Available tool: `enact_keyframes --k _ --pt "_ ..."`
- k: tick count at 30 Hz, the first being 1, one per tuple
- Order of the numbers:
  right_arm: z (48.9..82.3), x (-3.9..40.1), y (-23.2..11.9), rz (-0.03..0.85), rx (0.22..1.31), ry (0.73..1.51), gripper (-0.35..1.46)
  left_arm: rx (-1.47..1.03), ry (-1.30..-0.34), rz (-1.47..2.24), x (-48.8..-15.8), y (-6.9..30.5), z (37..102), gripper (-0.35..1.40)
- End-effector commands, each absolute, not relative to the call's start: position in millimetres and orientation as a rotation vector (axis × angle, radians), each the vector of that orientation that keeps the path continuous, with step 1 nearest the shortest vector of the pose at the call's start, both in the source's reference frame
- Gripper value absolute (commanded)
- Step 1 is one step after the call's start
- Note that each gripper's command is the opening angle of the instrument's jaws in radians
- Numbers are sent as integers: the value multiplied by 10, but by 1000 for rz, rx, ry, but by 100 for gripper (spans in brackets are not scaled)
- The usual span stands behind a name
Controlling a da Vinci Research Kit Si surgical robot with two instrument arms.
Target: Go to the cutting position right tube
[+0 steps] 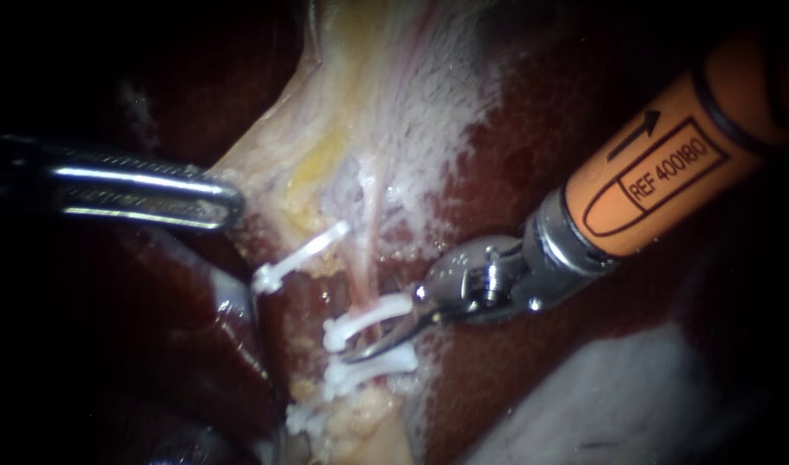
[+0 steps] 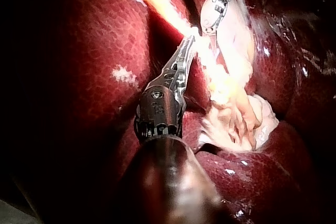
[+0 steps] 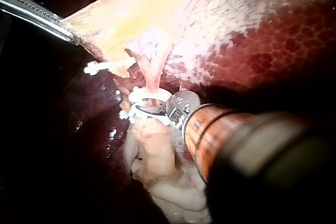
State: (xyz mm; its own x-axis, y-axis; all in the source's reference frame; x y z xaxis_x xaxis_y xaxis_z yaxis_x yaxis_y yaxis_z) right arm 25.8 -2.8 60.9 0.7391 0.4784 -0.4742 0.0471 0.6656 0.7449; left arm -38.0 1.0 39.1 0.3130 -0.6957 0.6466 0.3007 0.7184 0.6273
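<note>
The right instrument (image 1: 373,343), orange-sleeved, comes in from the upper right. Its end effector is a pair of curved blades, and a narrow gap shows between them. The blades lie across the right tube (image 1: 364,280), a thin pink strand, in the space between the upper clip (image 1: 364,317) and the lower clip (image 1: 370,366) on that tube.

The right wrist view shows the same thing from closer in: a dark blade crosses the tube between the two white clips.

A third clip (image 1: 298,257) sits apart on the left tube.

The left instrument (image 1: 229,205) has its end effector closed on the edge of the pale tissue (image 1: 343,112). The left wrist view shows the two jaws pressed together on it, with the liver (image 2: 79,77) on both sides. The clips cannot be made out in that view.
</note>
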Motion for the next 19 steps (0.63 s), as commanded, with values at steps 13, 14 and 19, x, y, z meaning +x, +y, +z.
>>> enact_keyframes --k 13,14,19 --pt "610 258 -28 268 819 713 24 432 -1063 -684 -380 10 392 -35" --pt "610 258 -28 268 819 713 24 432 -1063 -684 -380 10 392 -35" --pt "610 258 -29 268 819 713 24 433 -1063 -684 -380 10 392 -35"
